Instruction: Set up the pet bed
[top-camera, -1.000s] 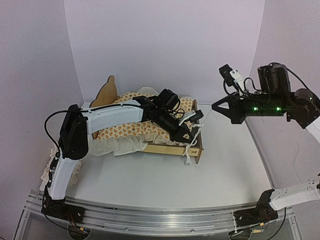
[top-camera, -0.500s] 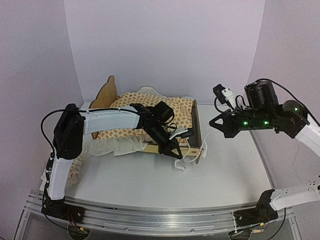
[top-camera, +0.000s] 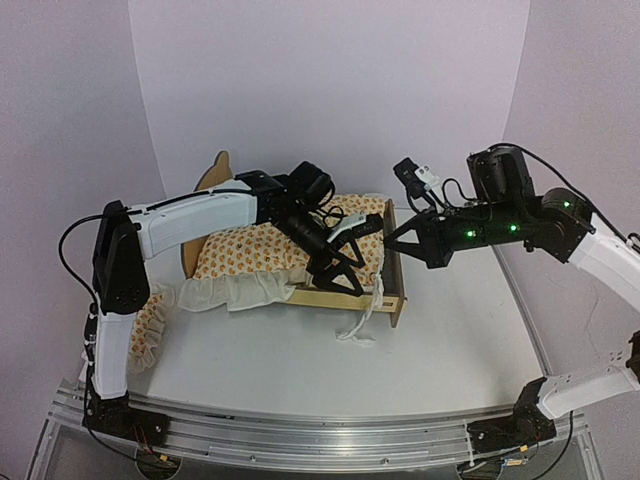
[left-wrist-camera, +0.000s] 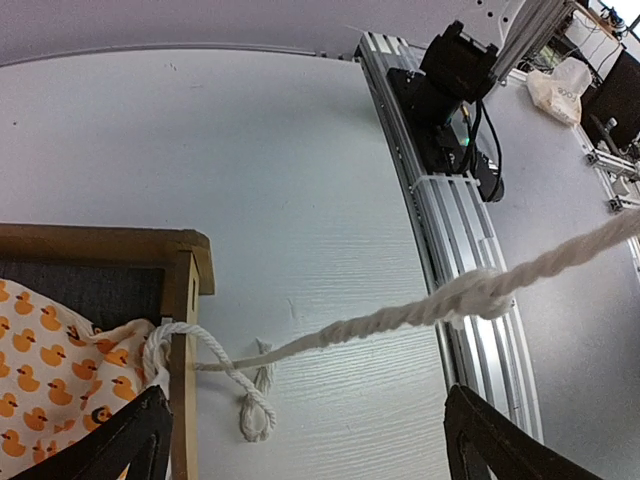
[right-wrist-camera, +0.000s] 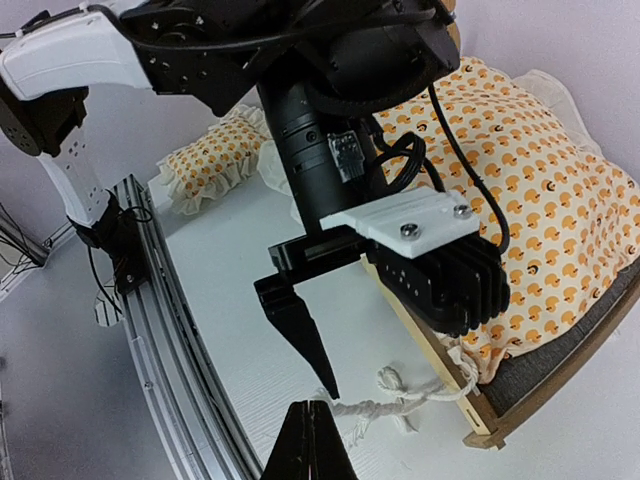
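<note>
- Pet bed (top-camera: 330, 298): light plywood frame, scalloped headboard, dark grey base; stood towards the back of the bench (top-camera: 300, 370), duck-print cushion (top-camera: 260, 250) laid inside
- Left fingers (left-wrist-camera: 125, 440) spread wide over the foot-end corner
- Right fingers (right-wrist-camera: 310, 445) pressed together near the footboard

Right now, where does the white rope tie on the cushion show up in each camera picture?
Top external: the white rope tie hangs at the near right corner of the pet bed, centre of the picture.
Left wrist: the tie loops around the corner post at lower left, and one strand runs to the right edge.
Right wrist: the tie lies bottom centre.
Shared landmark: the wooden corner post.
</note>
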